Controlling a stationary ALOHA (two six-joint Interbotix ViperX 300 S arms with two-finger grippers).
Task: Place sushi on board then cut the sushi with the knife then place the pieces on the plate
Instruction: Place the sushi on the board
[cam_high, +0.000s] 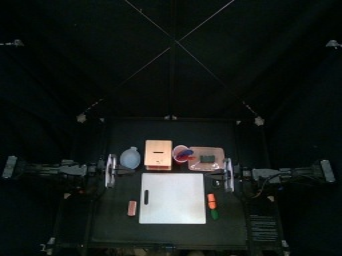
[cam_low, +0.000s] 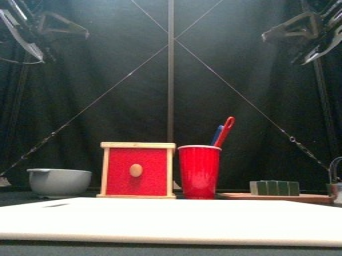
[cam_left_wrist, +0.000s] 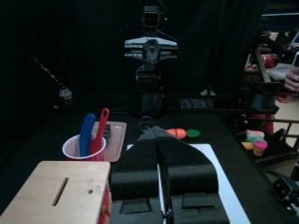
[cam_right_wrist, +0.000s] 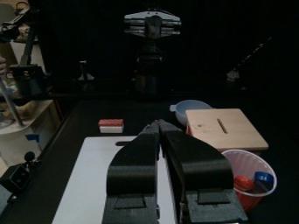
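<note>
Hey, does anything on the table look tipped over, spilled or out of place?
Nothing stands out. The red cup stands upright with both knives in it, the white cutting board lies flat, and the sushi roll sits whole to the cup's right.

We held our left arm (cam_high: 54, 168) and right arm (cam_high: 287, 172) stretched in level from opposite sides. Our left gripper (cam_left_wrist: 156, 133) had its jaws pressed together, tips touching. Our right gripper (cam_right_wrist: 162, 129) matched it, pointing straight at the left gripper, well apart.
</note>
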